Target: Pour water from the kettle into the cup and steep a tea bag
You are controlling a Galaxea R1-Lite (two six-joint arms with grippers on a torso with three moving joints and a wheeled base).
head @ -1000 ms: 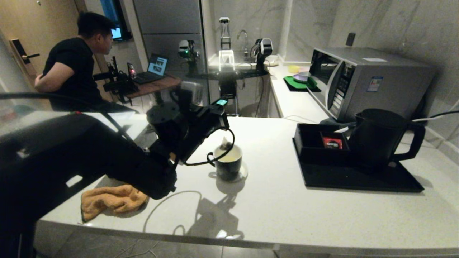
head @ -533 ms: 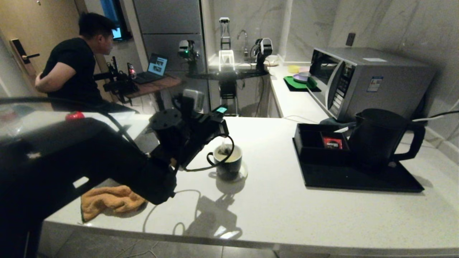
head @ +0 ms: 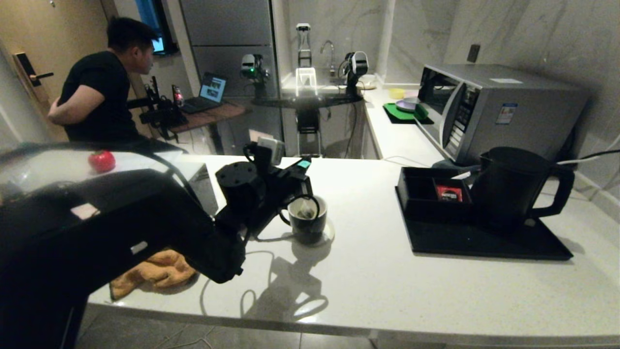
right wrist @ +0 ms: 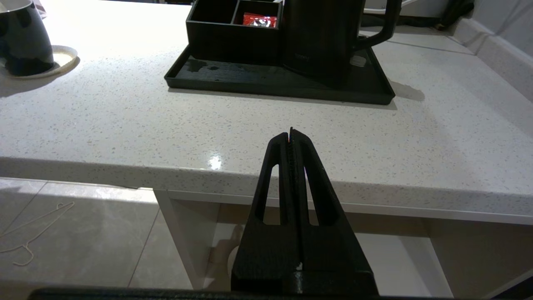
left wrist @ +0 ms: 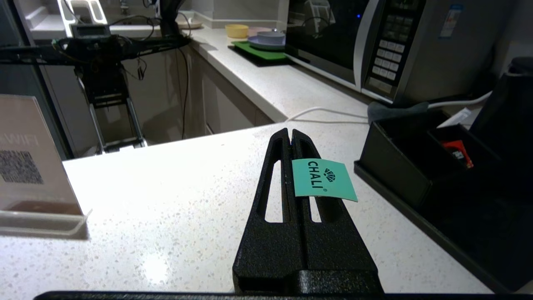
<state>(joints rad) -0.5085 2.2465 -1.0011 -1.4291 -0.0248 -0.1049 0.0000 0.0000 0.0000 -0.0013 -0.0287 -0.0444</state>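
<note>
Left gripper (left wrist: 290,134) pressed together on the teal tea-bag tag (left wrist: 323,180), reaching over the white counter (head: 378,271) just beside the cup (head: 308,224) on its near-left side. Tag printed CHALI, pinched between the fingers (left wrist: 272,166) and sticking out to one side. Tea bag (head: 306,210) hanging inside the cup, against the white inner wall; whether it touches the water cannot be told. Cup upright on a pale coaster (head: 329,232), ear handle toward the left arm.

Kettle (head: 513,186) upright at the back right of the black tray (head: 484,240), handle to the right, well apart from the cup. Low black compartment box (head: 426,196) just beside the kettle on the same tray, with a red packet (head: 449,193) in one compartment.

Right gripper (right wrist: 291,134) closed on nothing, parked off the counter's front edge, above counter height, pointing toward the tray.

Orange cloth (head: 155,274) near the front left edge, partly hidden under the left arm. Microwave (head: 499,109) behind the tray.
</note>
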